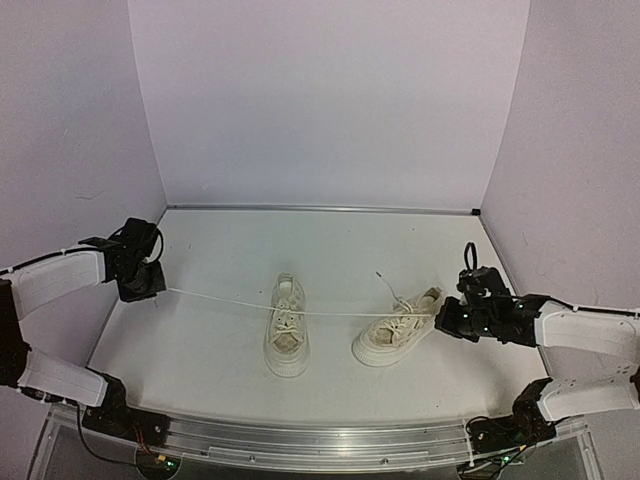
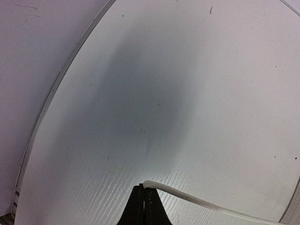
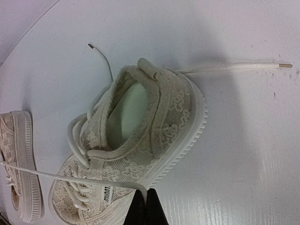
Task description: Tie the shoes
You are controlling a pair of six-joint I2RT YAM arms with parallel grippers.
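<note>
On the white worktop [image 1: 200, 350], the lace [image 1: 220, 299] of the upright shoe [image 1: 286, 345] is stretched taut; the left tool [image 1: 150, 290] and right tool [image 1: 441, 320] are clamped on it.

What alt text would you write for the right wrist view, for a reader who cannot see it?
A cream shoe lies on a white table; the right gripper, shut, pinches a lace stretching left toward a second shoe.

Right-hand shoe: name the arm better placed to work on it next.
Likely right: the right gripper is beside that shoe, shut on the taut lace; the left gripper holds its other end, far left.
</note>
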